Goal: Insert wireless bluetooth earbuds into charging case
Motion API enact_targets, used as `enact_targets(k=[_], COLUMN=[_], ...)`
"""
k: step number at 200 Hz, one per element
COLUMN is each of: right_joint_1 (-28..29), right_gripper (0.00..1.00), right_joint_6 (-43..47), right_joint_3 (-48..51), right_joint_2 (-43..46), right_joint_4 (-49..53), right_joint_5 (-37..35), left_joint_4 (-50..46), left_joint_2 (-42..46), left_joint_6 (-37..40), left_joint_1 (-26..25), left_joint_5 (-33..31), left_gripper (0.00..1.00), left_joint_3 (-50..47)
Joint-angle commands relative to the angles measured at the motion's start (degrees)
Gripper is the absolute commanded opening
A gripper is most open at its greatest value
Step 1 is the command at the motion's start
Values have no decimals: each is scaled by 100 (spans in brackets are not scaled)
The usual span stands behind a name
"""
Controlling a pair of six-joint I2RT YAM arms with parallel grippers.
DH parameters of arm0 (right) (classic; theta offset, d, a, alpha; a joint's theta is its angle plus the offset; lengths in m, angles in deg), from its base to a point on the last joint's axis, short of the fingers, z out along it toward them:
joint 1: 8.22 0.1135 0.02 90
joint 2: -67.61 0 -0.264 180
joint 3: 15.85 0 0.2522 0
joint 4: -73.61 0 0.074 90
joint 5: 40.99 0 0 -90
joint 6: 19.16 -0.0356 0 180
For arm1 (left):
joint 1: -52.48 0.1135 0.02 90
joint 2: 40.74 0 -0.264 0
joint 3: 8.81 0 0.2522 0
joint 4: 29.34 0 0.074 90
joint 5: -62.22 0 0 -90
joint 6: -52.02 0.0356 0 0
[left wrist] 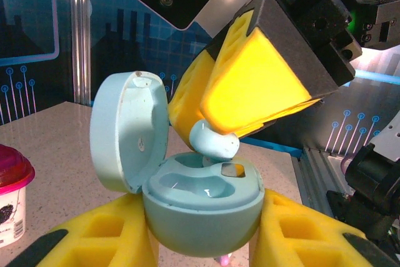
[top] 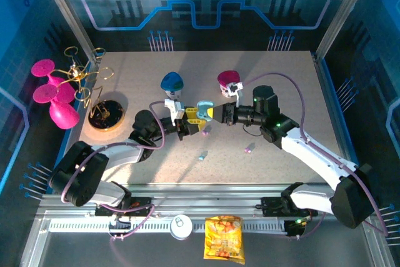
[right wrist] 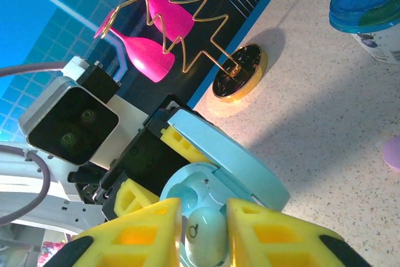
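1. The earbud (left wrist: 214, 141), light blue, is sitting between the tips of the right gripper (right wrist: 203, 234). The gripper's yellow jaws are standing narrow and pressing the earbud from both sides.
2. The earbud is hanging just over a well of the case (left wrist: 200, 211). Its lower end is touching the rim or just clearing it; I cannot tell which.
3. The case is light blue, and its lid (left wrist: 128, 132) is standing swung open on the hinge side, away from the right gripper.
4. The left gripper (top: 189, 122) is clamping the lower shell of the case between its own yellow jaws, one pad on each side.
5. Both grippers are meeting tip to tip over the middle of the table (top: 281, 79).
6. A blue bud (top: 202, 156) is lying loose on the table between the grippers and the near edge. A lilac bud (top: 249, 150) is lying to its right, well apart from it.
7. A blue dome (top: 172, 82) and a magenta dome (top: 229, 80), each on a white base, are standing behind the grippers toward the far edge.
8. A gold stand (top: 103, 114) is standing by the left edge, and pink glasses (top: 53, 95) are hanging from its wire out past that edge.
9. A can (top: 181, 226) and a snack bag (top: 223, 237) are lying on the rail frame in front of the near edge.
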Motion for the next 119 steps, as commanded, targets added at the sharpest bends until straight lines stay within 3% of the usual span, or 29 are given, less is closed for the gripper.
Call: enact_targets(k=[1,119], right_joint_1=[50,50], right_gripper=[26,59], right_joint_6=[105,447], right_joint_3=[-151,-63], right_joint_2=[45,564], right_joint_4=[219,364], right_joint_5=[-259,-424], left_joint_4=[455,652], left_joint_2=[-52,-154], left_joint_6=[-74,-105], left_joint_1=[7,26], left_joint_5=[141,75], left_gripper=[24,24], left_joint_3=[188,117])
